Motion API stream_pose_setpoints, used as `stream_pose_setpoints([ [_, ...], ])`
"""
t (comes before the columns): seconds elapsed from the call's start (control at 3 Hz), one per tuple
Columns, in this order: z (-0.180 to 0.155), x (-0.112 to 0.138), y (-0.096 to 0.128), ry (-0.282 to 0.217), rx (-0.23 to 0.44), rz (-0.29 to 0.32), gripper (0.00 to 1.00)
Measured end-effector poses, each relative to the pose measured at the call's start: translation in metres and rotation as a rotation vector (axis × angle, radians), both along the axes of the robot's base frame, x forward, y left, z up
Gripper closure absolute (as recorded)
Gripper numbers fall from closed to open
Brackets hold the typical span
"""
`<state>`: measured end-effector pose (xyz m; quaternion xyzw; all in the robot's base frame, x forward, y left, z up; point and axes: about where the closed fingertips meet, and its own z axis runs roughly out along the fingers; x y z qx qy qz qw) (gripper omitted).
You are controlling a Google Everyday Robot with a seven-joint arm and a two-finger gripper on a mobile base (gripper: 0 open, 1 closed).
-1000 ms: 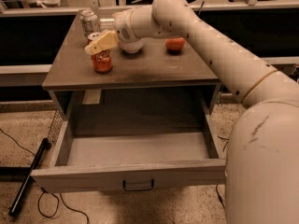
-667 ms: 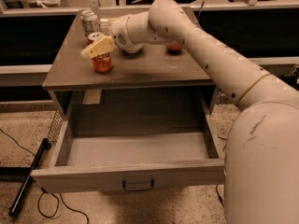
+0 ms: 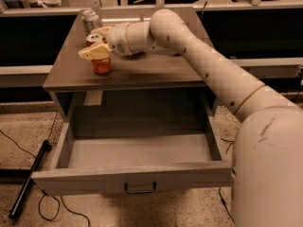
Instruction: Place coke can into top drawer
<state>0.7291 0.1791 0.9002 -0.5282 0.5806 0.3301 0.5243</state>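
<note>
Gripper [image 3: 97, 44] at red-orange coke can [image 3: 102, 66] on grey tabletop [image 3: 156, 71]; whether it is clamped cannot be told. Risk: off-centre contact topples it against silver-grey can [image 3: 90, 20], missing open grey top drawer [image 3: 132, 176].

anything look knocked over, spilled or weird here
Nothing much. The coke can stands upright on the table with the gripper at it, the silver can upright behind. The top drawer is pulled open. Only a black rod and loose cables lie on the floor beside it.
</note>
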Motion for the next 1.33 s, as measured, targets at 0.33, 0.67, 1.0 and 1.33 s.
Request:
stream_pose_setpoints([
  [0.33,0.014,-0.015,-0.015,-0.095,0.039,0.087,0.65],
  [0.67,0.054,-0.046,-0.042,-0.259,0.064,0.122,0.89],
  [1.0,0.070,-0.103,-0.071,-0.328,0.056,0.109,1.00],
  [1.33,0.020,-0.171,-0.108,-0.290,0.084,0.118,1.00],
])
